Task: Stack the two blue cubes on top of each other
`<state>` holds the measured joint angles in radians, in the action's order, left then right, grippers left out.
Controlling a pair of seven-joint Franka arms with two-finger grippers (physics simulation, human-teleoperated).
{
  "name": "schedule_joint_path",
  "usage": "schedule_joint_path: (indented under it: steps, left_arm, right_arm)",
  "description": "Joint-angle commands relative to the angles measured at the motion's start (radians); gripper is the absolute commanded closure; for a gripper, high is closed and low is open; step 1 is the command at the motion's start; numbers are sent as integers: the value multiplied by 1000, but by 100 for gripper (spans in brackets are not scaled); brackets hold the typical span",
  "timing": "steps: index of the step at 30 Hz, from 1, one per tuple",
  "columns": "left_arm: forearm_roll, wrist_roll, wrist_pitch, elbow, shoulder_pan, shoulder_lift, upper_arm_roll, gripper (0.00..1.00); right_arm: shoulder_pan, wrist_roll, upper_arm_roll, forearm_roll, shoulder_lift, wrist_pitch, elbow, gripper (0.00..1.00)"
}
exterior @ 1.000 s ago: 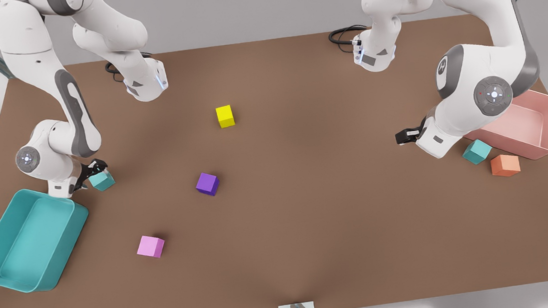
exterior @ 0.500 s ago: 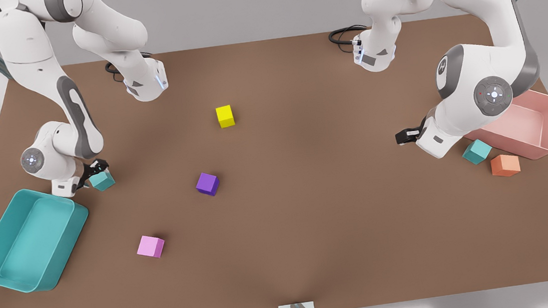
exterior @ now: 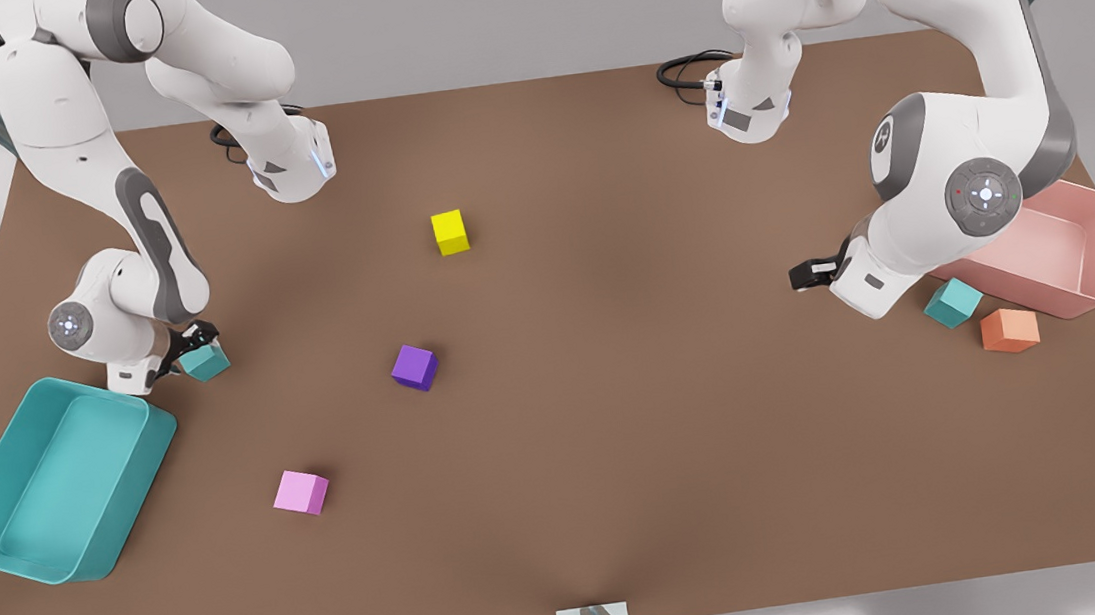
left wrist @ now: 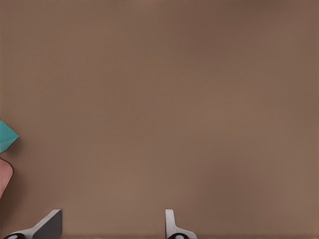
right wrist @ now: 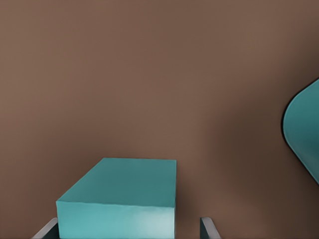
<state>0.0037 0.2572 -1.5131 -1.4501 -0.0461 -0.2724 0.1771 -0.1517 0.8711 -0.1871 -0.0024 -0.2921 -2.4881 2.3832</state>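
Front view: right hand [exterior: 193,348] at 9 o'clock, fingers spread around one teal cube [exterior: 205,362]. Left hand [exterior: 810,273], at 3 o'clock, open over bare bench [exterior: 619,421]; second teal cube [exterior: 953,302] near it.

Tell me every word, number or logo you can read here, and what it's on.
No text can be read.
The two blue cubes are plain.
A small round mark on the left arm's elbow is too small to read.
The right gripper, open around one cube, and the open left gripper, over bare table, show no lettering.
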Motion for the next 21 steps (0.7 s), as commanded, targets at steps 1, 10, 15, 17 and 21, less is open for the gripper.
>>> schedule_joint_path:
  steps: [1,10,15,17,21]
  left_arm:
    - [-1,1,1,0,0,1,-1,0]
    - [-1,2,1,0,2,1,1,0]
    - [-1,1,1,0,2,-5,1,0]
    - [-1,1,1,0,2,-5,-1,0]
    - [1,1,1,0,5,-5,-1,0]
  right_arm:
    - [0,9,0,7,-10,-44,5,0]
    - [0,9,0,51,-25,-87,40,14]
    - [0,16,0,51,-22,-74,37,42]
    - [1,11,0,51,-16,-25,13,41]
    - [35,-4,11,56,7,84,-55,39]
